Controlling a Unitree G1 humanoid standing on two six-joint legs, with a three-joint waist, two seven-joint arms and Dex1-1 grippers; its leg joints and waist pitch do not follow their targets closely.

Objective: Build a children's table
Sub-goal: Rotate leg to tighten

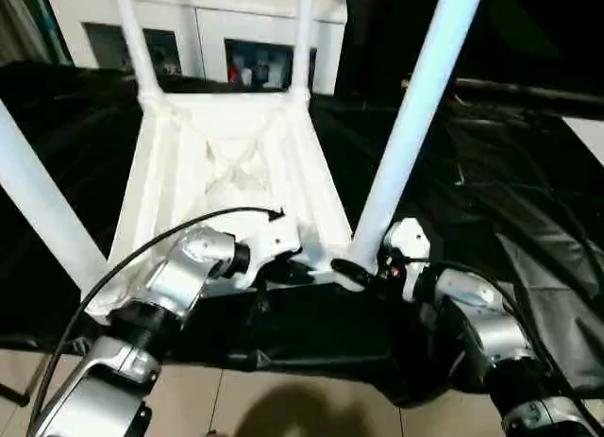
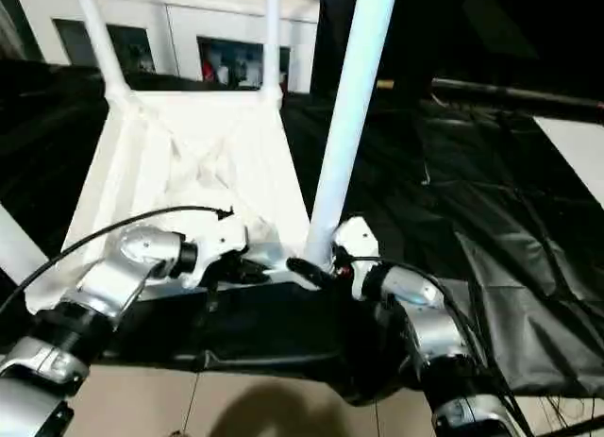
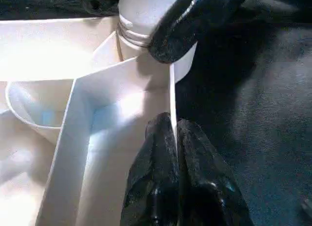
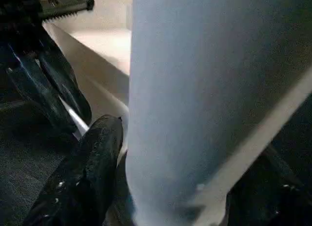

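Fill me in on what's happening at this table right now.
A humanoid robot is assembling a children's table, which lies upside down on the black-draped work table with all four legs standing up. The left gripper is shut on the thin edge wall of the tabletop near the robot. The right gripper has its fingers either side of the base of the near right leg, right at its corner socket.
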